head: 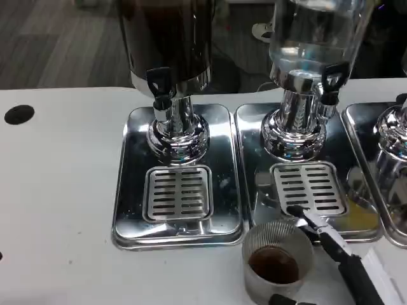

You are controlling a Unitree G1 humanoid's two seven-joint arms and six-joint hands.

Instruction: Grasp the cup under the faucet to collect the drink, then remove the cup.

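Cup [278,260], lower right of frame: brown drink inside, standing on tabletop [57,210], away from faucet [159,86]. Right hand [327,238] fingers are open beside its rim. Collection apparently done.

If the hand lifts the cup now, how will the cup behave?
The cup looks thin and clear, so it will probably flex if squeezed hard. Brown drink fills only its bottom, so it is likely light, yet could slosh if tilted. The right hand has fingers at its rim, so a jerk might tip it.
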